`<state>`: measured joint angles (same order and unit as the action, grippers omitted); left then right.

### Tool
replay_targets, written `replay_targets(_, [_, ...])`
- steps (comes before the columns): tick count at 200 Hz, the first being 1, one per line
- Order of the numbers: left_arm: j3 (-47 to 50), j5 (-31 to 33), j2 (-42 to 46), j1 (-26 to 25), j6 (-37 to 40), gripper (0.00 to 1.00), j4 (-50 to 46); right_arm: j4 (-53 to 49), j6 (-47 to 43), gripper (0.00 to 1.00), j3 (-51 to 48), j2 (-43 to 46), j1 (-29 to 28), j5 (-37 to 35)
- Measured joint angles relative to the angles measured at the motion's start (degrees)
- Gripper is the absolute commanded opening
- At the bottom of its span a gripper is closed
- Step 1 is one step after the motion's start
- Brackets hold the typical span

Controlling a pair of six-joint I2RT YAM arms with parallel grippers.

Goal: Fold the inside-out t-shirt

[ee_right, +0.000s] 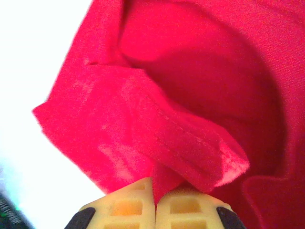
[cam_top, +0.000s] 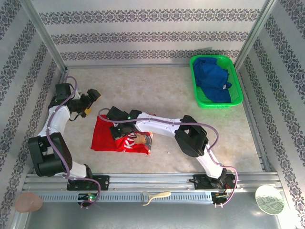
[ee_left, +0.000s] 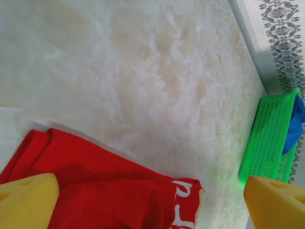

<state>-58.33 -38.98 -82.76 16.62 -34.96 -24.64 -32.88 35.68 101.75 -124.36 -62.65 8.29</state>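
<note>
Right gripper [ee_right: 155, 202] clenched on a hem fold of the bright red cloth t-shirt [ee_right: 200, 71], probably limp and light, so best taken at its edges; left gripper [cam_top: 90, 102] released.

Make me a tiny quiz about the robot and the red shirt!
1. True or false: the right gripper is shut on the shirt.
2. What holds the blue cloth? A) basket B) right gripper C) shirt
3. Fill in: the left gripper is ____, with nothing in it.

Key: 1 true; 2 A; 3 open.
</note>
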Motion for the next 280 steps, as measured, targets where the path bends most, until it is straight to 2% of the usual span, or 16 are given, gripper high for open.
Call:
replay_targets(4, [-0.1,0.0,0.0,0.0,0.0,1.0,0.0,0.0,0.2,0.08,0.3,0.0,-0.3,0.2])
replay_targets(18, [-0.4,0.0,0.0,0.0,0.0,1.0,0.0,0.2,1.4,0.43,2.7,-0.5,-2.0,1.5])
replay_targets(30, [-1.0,0.0,-0.1,0.0,0.0,1.0,-0.2,0.9,2.4,0.53,5.5,-1.7,-3.7,3.3])
replay_targets(54, [-2.3,0.0,-0.2,0.0,0.1,1.0,-0.2,3.6,3.5,0.58,5.6,-1.7,-6.3,5.9])
replay_targets(78, [-2.4,-0.2,-0.2,0.0,0.0,1.0,-0.3,6.1,3.5,0.6,-7.1,6.8,-6.0,6.5])
replay_targets(97, [-2.2,-0.9,0.6,0.0,0.0,1.0,-0.3,6.1,3.4,0.64,-19.1,18.3,-0.5,5.9])
replay_targets(123, [0.7,-1.9,6.0,-1.1,-1.4,1.0,-0.3,7.5,2.9,0.67,-28.3,30.2,13.0,4.2])
replay_targets(142, [5.1,-2.0,13.1,-5.9,-4.3,1.0,0.5,8.6,2.1,0.67,-31.2,31.6,20.5,3.0])
replay_targets(170, [14.2,-0.1,23.5,-18.1,-10.5,1.0,2.8,9.7,1.4,0.68,-32.1,25.6,24.2,4.1])
replay_targets(195, [22.6,3.5,29.8,-26.9,-16.5,1.0,4.2,11.5,1.7,0.67,-31.9,18.5,24.7,6.5])
replay_targets(209, [26.4,6.0,31.9,-30.8,-19.5,1.0,4.6,12.3,2.1,0.58,-31.1,15.0,24.7,7.7])
replay_targets(226, [29.9,8.6,32.4,-33.4,-22.0,1.0,5.6,13.8,3.7,0.21,-30.3,12.1,24.7,8.3])
replay_targets(238, [31.8,10.7,31.4,-33.8,-23.0,1.0,6.8,15.2,5.0,0.0,-30.6,11.6,25.1,8.6])
replay_targets(260, [32.8,14.7,25.9,-33.8,-23.4,1.0,8.9,20.0,8.0,0.0,-34.9,13.6,25.8,8.7])
replay_targets(280, [30.8,16.9,16.2,-33.7,-22.3,1.0,12.0,23.0,10.7,0.0,-42.9,19.4,25.8,6.5])
